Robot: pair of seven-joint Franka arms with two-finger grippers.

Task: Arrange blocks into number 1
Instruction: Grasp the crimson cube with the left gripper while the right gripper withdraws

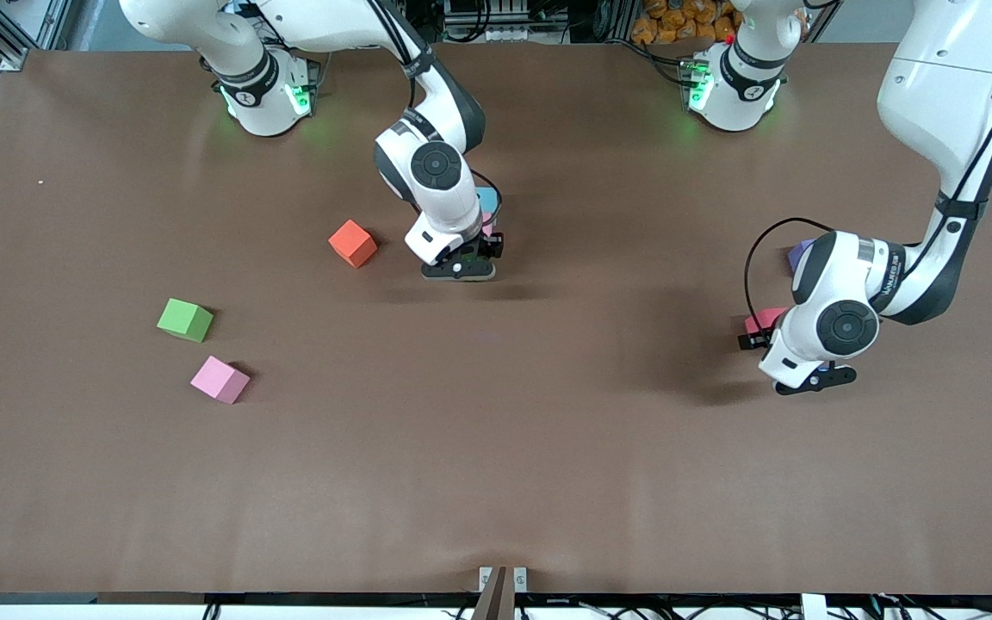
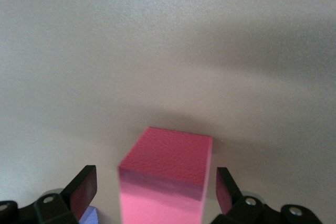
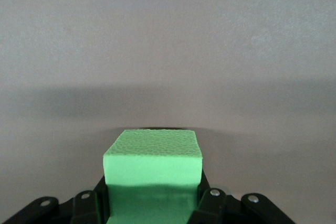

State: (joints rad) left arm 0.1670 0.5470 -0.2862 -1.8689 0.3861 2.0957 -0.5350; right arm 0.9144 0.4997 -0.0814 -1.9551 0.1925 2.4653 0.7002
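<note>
The blocks were little cubes. Two green ones showed. One green block [image 3: 152, 169] was squeezed between the fingers of the right gripper [image 1: 459, 269], which was shut tight on it, low over the middle of the table [image 1: 548, 448]. The other green block [image 1: 185, 319] sat on the table toward the right arm's end.

Two pink ones showed. One pink block [image 1: 220, 379] sat just beside that green block, a bit nearer to the front camera, and the two were not touching. The other pink block [image 2: 167, 174] sat on the table toward the left arm's end. The left gripper [image 2: 155, 187] was around it, with its fingers [image 2: 84, 188] wide open, one on each side. They did not touch it, so it held nothing.

One orange block [image 1: 352, 243] sat on the table, just beside the right gripper. One light blue block [image 1: 487, 201] peeked out from under the right arm, with a bit of pink beside it. I could not tell what that bit was. One purple block [image 1: 800, 253] peeked out by the left arm, farther from the front camera than the pink block there.

That made seven blocks that could be counted.
</note>
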